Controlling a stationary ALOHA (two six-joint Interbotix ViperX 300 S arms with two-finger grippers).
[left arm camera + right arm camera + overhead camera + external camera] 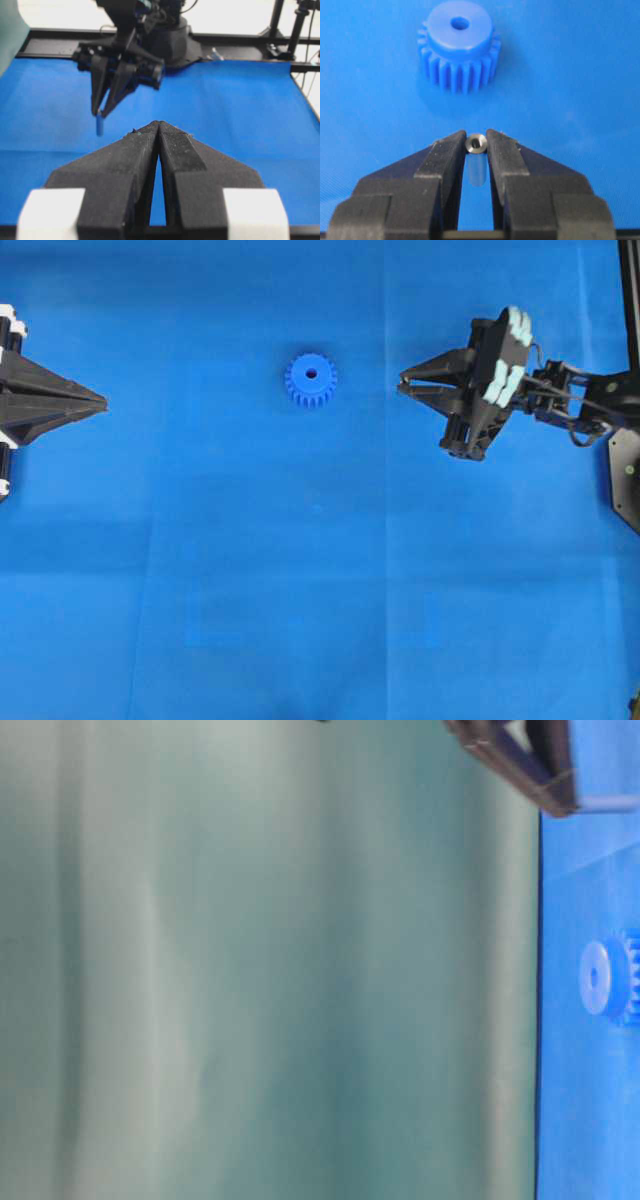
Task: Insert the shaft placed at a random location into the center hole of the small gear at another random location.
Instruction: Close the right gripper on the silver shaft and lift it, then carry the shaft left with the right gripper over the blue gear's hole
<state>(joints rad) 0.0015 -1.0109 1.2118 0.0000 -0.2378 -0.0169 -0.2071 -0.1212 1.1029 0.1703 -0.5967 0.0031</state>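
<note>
The right tool (pixel 476 145) is clamped on the shaft (pixel 476 143), which seems to stand straight up, though I only see part of it. The small gear (pixel 310 379) lies on the desk at nine o'clock from that tool in the overhead view, its center hole (pixel 311 372) facing up. The left tool (pixel 100 400), pressed together, is farther away.

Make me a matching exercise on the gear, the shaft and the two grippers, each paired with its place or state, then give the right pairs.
Things:
1. small gear
2. shaft
3. left gripper
4. right gripper

States:
A. pinched between two black fingers
B. shut on nothing, at the left edge of the overhead view
C. lying flat on the blue mat, hole up
D. shut on a metal pin, right of the gear

Pairs: 1-C, 2-A, 3-B, 4-D
</note>
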